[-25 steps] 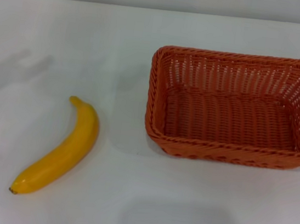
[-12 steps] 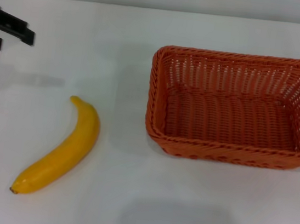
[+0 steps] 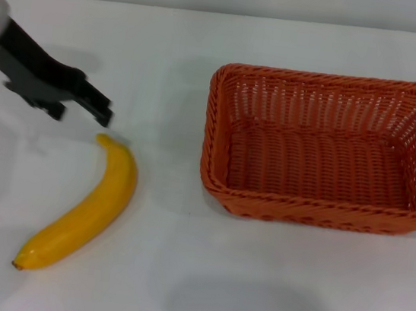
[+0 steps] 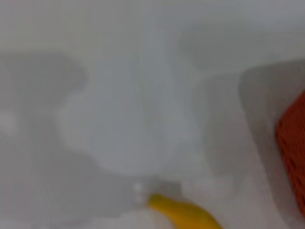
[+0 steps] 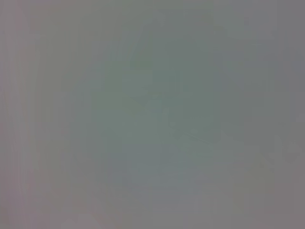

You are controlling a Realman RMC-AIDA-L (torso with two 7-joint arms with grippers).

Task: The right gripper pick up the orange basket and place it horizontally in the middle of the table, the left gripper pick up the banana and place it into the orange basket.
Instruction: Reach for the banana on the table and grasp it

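Note:
The orange basket (image 3: pixel 315 213) stands empty on the white table (image 3: pixel 252 284), right of centre, its long side running left to right. The yellow banana (image 3: pixel 86 208) lies on the table to the basket's left, slanting from its upper tip down to the left. My left gripper (image 3: pixel 83 114) comes in from the left edge, open with nothing between its fingers, and hangs just above and left of the banana's upper tip. In the left wrist view, one end of the banana (image 4: pixel 186 214) and an edge of the basket (image 4: pixel 293 152) show. The right gripper is out of view.
A grey wall runs along the table's far edge. The right wrist view shows only a plain grey surface.
My left gripper has moved in from the upper left, down and to the right, toward the banana's upper tip. Banana and basket have not moved.

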